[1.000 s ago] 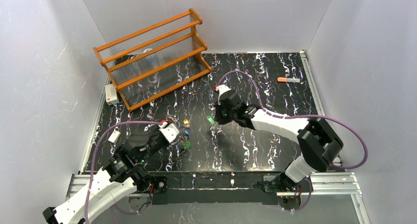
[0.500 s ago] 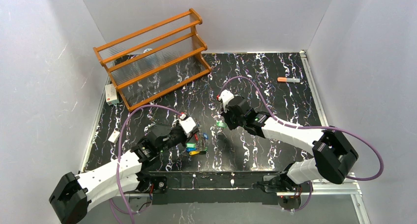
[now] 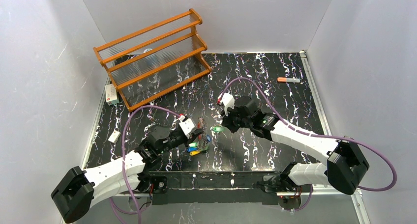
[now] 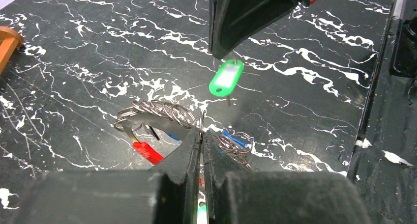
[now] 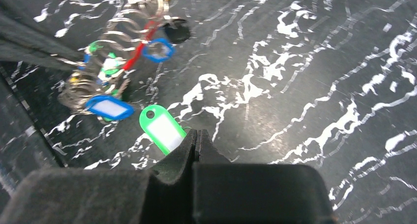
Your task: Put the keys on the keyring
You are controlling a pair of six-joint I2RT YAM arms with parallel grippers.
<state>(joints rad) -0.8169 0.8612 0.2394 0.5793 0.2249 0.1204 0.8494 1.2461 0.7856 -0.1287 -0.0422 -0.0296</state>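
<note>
left gripper (image 4: 202, 133): fingers pressed together – clamped on a thin wire of the keyring
keyring (image 4: 160, 112): dark thin wire ring crowded with silver split rings and small coloured plastic tags. It sits right at the left fingertips, spreading to both sides of them, low over the black white-veined marble table (image 3: 275, 101)
tags on keyring: red tag (image 4: 146, 151), blue tag (image 5: 109, 107), yellow tag (image 3: 195, 153). Which key belongs to which tag, cannot tell
right gripper (image 5: 196, 136): fingers together, pinching the end of the green key
green key (image 5: 159, 127): tiny key with a green plastic tag and white label window. It hangs from the right fingertips, tilted
key vs keyring: the green key is near the keyring on its right side and apart from it – not touching it in any view
key vs left gripper: in the left wrist view the green key hangs just beyond and above the left fingertips
background: orange wooden tiered rack (image 3: 152, 57) far left; orange-capped marker (image 3: 288, 79) far right, well apart from both arms
</note>
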